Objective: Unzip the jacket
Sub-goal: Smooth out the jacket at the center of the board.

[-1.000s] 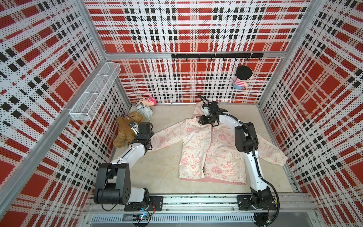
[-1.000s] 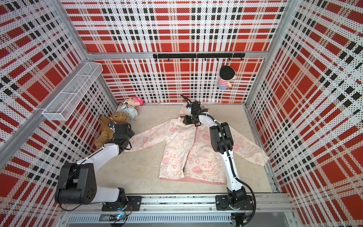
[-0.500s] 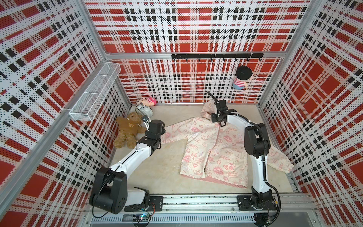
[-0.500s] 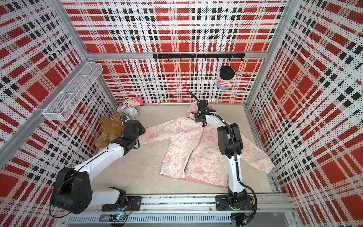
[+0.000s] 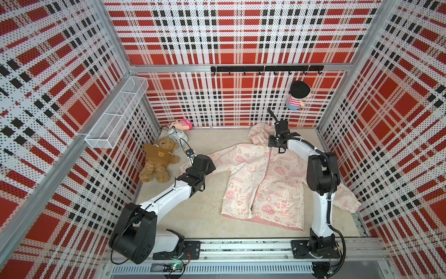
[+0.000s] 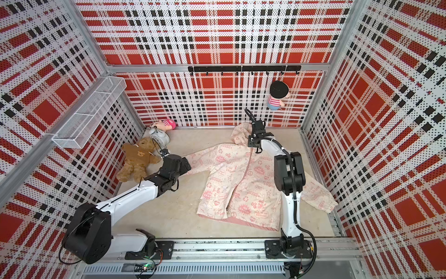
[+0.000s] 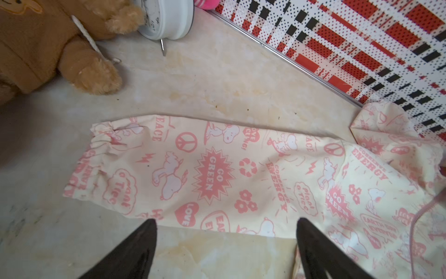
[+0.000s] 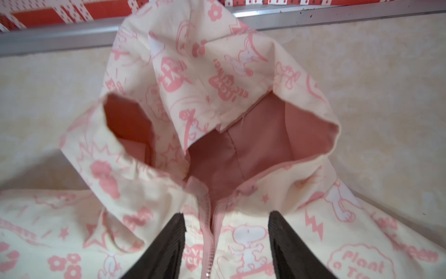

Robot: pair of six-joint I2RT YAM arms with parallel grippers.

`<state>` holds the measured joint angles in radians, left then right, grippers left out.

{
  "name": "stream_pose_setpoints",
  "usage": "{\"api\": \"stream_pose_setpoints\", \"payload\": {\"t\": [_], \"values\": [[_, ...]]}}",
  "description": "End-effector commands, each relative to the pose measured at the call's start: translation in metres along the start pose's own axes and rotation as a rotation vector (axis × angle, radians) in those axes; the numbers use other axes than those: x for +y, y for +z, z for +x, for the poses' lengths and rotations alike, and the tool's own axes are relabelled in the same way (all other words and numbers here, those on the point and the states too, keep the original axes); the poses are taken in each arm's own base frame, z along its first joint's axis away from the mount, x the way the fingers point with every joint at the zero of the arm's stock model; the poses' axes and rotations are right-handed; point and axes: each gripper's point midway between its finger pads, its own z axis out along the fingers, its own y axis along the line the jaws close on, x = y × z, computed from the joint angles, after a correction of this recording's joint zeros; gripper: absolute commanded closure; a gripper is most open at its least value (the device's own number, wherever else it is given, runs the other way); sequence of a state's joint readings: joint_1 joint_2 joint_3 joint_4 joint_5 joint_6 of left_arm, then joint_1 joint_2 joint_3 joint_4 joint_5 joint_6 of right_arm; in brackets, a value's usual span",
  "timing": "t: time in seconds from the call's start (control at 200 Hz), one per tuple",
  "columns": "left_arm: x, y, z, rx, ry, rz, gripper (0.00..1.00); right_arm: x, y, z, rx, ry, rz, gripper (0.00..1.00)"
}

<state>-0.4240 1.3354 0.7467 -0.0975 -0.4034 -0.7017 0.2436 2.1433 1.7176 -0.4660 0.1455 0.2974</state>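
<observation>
Cream cloth printed in pink, the jacket (image 5: 263, 183) is laid flat and front-up on the worktop (image 5: 200, 217). Its hood (image 8: 217, 72) is turned toward the back wall and its pink hem toward the arm bases, so the zipper (image 8: 210, 241) is presented as one line running toward the robot. The right gripper (image 8: 226, 213) is held low over the collar with its jaws apart, one on each side of the zipper's top end, and nothing is gripped between them. This placement is judged to be a line-up for taking the pull, though the slider itself cannot be picked out with certainty. The left gripper (image 7: 226, 220) is spread wide and empty just above the near edge of the outstretched sleeve (image 7: 193, 174), probably so that the cloth can be pinned while the zipper is drawn.

Room is tight at the hood, which is crowded against the rail of the back wall. Toward the hem, an uncluttered length of jacket is offered for the pull. Bare worktop is left in front of the sleeve. The teddy bear (image 5: 158, 161) and a white clock (image 7: 166, 19) are found just beyond the cuff. The other sleeve (image 5: 347, 203) is run beneath the right arm toward the side wall.
</observation>
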Motion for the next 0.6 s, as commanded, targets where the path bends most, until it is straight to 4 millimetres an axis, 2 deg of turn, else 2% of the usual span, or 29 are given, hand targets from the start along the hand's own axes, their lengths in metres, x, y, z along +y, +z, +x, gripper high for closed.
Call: {"api": "stream_pose_setpoints", "payload": {"t": [0.0,0.09,0.155,0.205,0.276,0.401,0.441,0.596], "values": [[-0.008,-0.007,0.0,0.0,0.005,0.046,0.05,0.025,-0.045,0.002,-0.037,-0.127,-0.003,0.36],[-0.005,-0.011,-0.004,-0.015,-0.001,0.033,0.05,0.077,-0.075,0.024,-0.013,-0.184,-0.223,0.32],[0.0,-0.015,-0.01,-0.037,-0.008,0.014,0.06,0.113,-0.091,0.05,0.021,-0.197,-0.355,0.31],[0.005,-0.019,-0.016,-0.058,-0.018,0.001,0.07,0.132,-0.098,0.073,0.049,-0.213,-0.396,0.32],[0.014,-0.026,-0.027,-0.093,-0.048,-0.017,0.09,0.149,-0.099,0.103,0.085,-0.23,-0.403,0.35],[0.03,-0.04,-0.044,-0.149,-0.119,-0.015,0.12,0.173,-0.083,0.163,0.211,-0.26,-0.418,0.45],[0.035,-0.044,-0.048,-0.164,-0.14,-0.012,0.13,0.179,-0.078,0.181,0.238,-0.281,-0.407,0.45],[0.054,-0.06,-0.062,-0.214,-0.186,-0.025,0.16,0.211,-0.078,0.227,0.312,-0.319,-0.462,0.43]]}}
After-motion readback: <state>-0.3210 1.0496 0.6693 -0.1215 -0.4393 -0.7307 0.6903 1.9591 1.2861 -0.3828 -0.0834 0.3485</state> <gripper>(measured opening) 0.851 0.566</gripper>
